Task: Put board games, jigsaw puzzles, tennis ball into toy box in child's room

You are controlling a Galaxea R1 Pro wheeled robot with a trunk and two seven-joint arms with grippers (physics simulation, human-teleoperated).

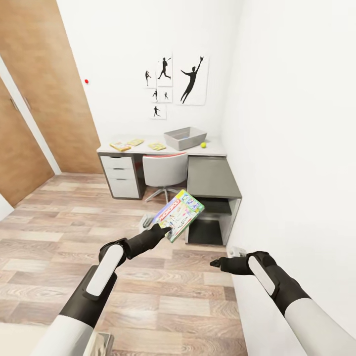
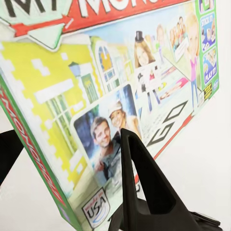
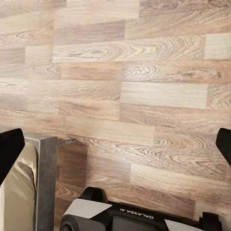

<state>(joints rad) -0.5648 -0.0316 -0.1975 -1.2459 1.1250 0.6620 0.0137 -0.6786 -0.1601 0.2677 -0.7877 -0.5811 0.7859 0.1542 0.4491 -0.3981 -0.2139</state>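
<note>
My left gripper [image 1: 165,228] is shut on the lower edge of a green-edged, white-faced board game [image 1: 179,213], held tilted above the wood floor. In the left wrist view the board game [image 2: 120,72] sits between my black fingers [image 2: 144,192]. My right gripper [image 1: 216,262] is open with nothing in it, and its fingertips [image 3: 9,149] stand far apart over the floor. Across the room, the table [image 1: 217,147] carries the light-grey toy box [image 1: 185,138], with the tennis ball [image 1: 202,145] just right of it. On its left part lie a flat box [image 1: 120,146] and two thin jigsaw puzzles [image 1: 135,142].
A white chair [image 1: 164,170] is tucked under the table beside white drawers [image 1: 121,175]. A white wall [image 1: 296,173] runs close along my right arm. Wooden doors [image 1: 34,99] stand at the left. A grey-edged beige piece of furniture [image 3: 29,187] lies near my base [image 3: 120,216].
</note>
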